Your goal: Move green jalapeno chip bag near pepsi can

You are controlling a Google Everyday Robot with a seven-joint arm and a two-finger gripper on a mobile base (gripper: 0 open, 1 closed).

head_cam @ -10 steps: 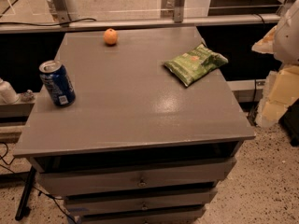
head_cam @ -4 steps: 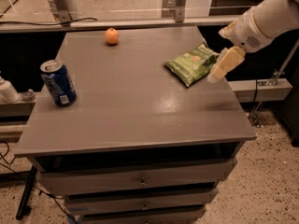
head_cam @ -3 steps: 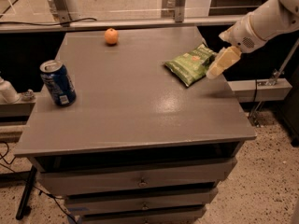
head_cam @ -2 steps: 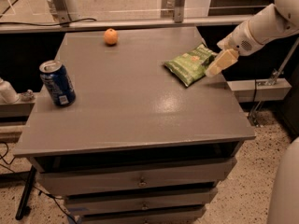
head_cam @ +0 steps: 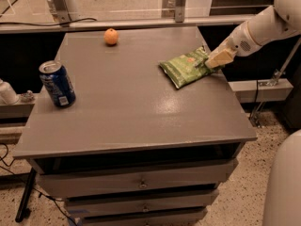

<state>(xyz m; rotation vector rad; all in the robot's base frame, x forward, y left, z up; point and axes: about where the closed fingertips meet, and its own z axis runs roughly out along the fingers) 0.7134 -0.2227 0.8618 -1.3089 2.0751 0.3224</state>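
Observation:
The green jalapeno chip bag lies flat on the right side of the grey table, toward the back. The pepsi can stands upright near the table's left edge, far from the bag. My gripper comes in from the upper right on a white arm and sits at the bag's right end, touching or just above it.
A small orange fruit sits at the back of the table, left of centre. Drawers show below the tabletop. A white rounded robot part fills the lower right corner. A rail with metal posts runs behind the table.
The arm has swung in from the right and lowered, bringing my gripper down to the bag's right end. The bag has shifted slightly left; the can and orange have not moved.

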